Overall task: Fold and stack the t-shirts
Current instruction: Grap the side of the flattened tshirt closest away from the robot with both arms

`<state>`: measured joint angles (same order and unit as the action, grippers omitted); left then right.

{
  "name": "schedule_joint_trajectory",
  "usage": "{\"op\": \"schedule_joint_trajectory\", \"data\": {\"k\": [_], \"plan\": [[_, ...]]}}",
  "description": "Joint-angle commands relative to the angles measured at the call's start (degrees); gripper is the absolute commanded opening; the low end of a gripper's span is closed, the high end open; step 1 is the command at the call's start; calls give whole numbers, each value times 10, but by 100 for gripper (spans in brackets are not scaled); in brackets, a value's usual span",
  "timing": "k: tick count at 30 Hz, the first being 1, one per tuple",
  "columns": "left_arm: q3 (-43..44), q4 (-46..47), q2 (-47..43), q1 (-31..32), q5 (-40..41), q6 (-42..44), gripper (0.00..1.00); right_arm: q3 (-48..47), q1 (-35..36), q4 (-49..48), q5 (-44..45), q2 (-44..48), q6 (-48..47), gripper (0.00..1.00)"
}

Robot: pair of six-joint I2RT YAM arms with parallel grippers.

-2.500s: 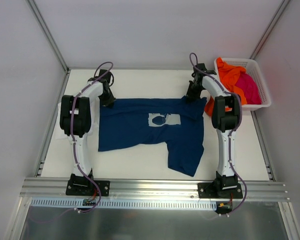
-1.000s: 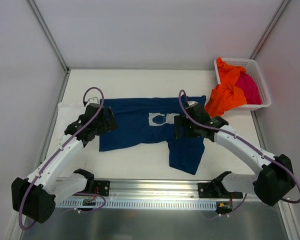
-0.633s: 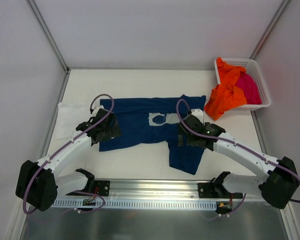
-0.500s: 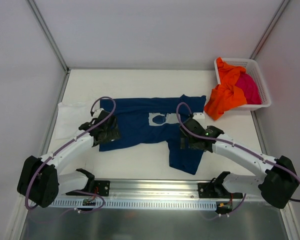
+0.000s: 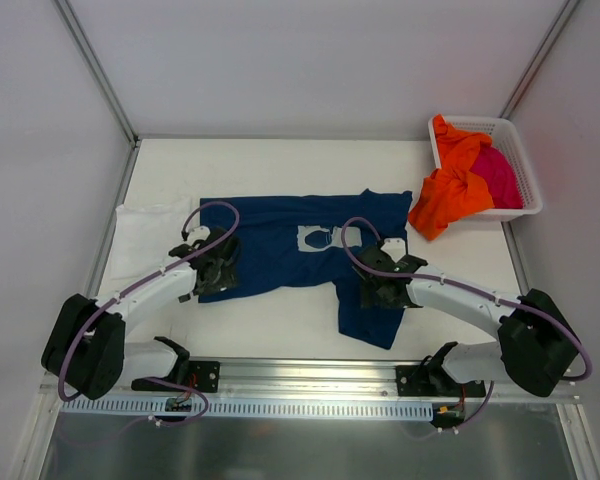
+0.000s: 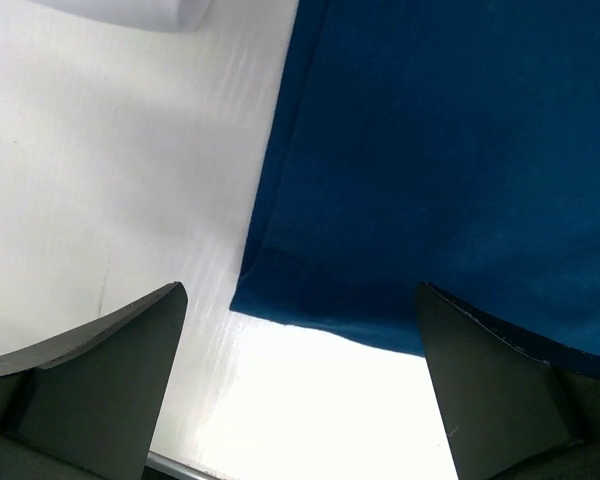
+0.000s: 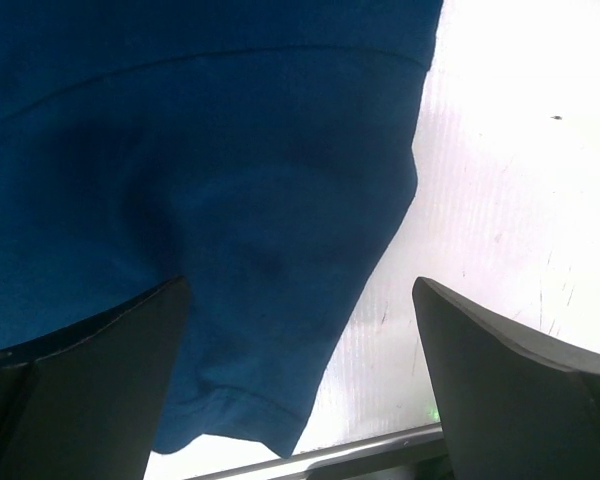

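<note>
Navy t-shirt lies spread on the table, in the middle, with the pale square print facing up. One long part of it reaches out toward the near edge on my right side. My left gripper hovers over the near left corner of the cloth, and my right gripper over that long part. Both have the jaws wide apart and hold nothing. In the left wrist view the blue corner sits just between my jaws, and in the right wrist view the edge of the cloth runs between them.

I judge that this cloth is light, soft and limp. It will not keep a shape; it will sag where I lift it, and it may slide on the smooth table. So I think it is best to pinch at the hem and the corner, where the seam is thicker, and to take both layers together.

The white t-shirt lies just beside, at the left. The orange t-shirt hangs over the rim of the basket, and the magenta t-shirt is inside.
</note>
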<state>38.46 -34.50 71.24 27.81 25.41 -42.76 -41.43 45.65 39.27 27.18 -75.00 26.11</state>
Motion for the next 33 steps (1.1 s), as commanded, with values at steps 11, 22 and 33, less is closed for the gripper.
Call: {"op": "schedule_joint_trajectory", "data": {"k": [11,22,33], "plan": [[-11,-40,21,8,-11,-25,99,41,-5,2,21,24,39,99],[-5,-39,41,16,-19,-31,99,79,-35,-45,-5,42,37,100],[-3,-40,45,20,-13,-30,95,102,-33,-130,-70,26,35,74]]}}
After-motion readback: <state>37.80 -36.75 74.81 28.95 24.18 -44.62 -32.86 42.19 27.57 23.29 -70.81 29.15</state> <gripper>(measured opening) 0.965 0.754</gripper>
